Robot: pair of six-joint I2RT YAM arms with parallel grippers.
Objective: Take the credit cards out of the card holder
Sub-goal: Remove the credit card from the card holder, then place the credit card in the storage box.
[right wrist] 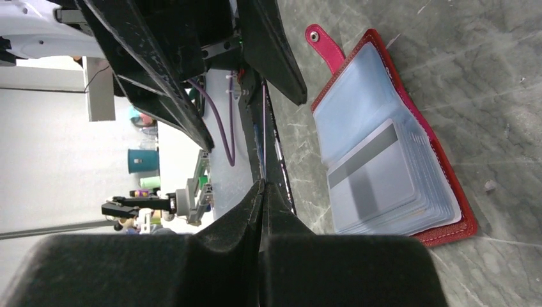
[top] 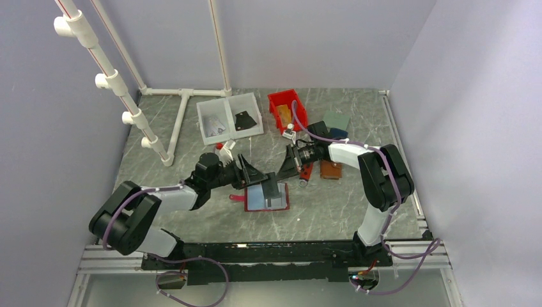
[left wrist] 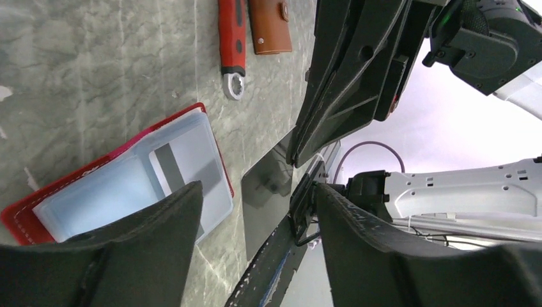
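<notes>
**One card out and pinched, another waiting in its pocket**

The red leather-like bi-fold card holder (top: 255, 203) lies open and flat on the grey marbled table (top: 332, 217), between the two arms, with its pale blue pockets facing up and its strap tab pointing left.

The right gripper (left wrist: 295, 160) is clenched on one edge of a thin, glossy dark card (left wrist: 265, 185). It holds the card tilted above the holder's right half.

The left gripper (left wrist: 257, 192) is spread wide with a finger on either side of the dark card, and it grips nothing.

A pale grey card with a dark stripe (right wrist: 371, 176) sits tucked in a pocket of the holder.

This looks like the extraction step for the first card, either a handover or a set-down. Next, the left fingers should close squarely on the free part of the dark card before the right gripper lets go. Otherwise the card should be laid down clear of the holder. After that, the grey card needs a thin-edge pinch and a pull along its pocket. The holder should be steadied during the pull so it does not slide.
</notes>
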